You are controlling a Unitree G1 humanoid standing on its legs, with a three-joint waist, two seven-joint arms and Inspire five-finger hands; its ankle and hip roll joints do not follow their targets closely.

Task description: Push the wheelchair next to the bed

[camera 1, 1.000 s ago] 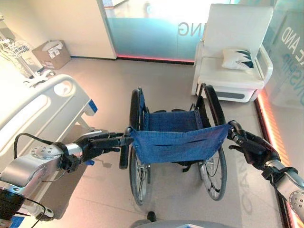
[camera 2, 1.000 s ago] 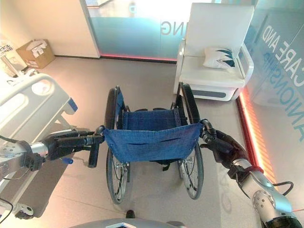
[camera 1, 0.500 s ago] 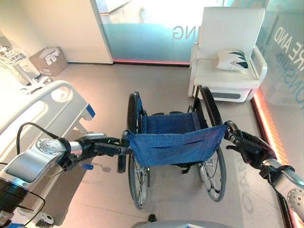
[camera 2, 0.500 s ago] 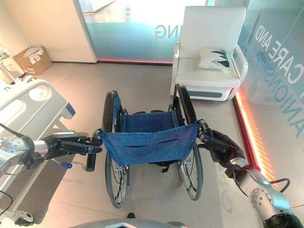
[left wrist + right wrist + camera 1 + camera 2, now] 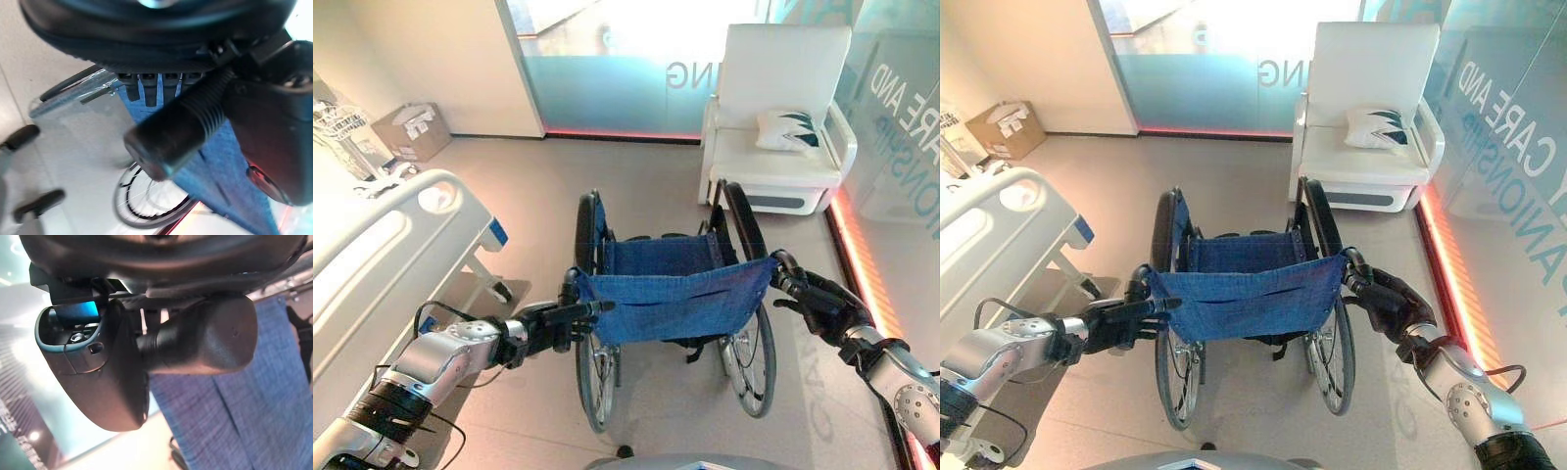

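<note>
My left hand point(image 5: 551, 326) was open against the wheelchair's left push handle point(image 5: 178, 131), my right hand point(image 5: 822, 305) curled on the right handle point(image 5: 205, 342). The blue-seated wheelchair point(image 5: 671, 294) stood mid-floor, the bed point(image 5: 386, 245) near on its left, a white armchair point(image 5: 778, 127) beyond.

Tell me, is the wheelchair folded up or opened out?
Opened out. The wheelchair's two big wheels stand apart, and its blue seat and backrest cloth are stretched wide between the side frames.

silver-grey jointed arms, dark left hand point(image 5: 548, 326), dark right hand point(image 5: 822, 305)
</note>
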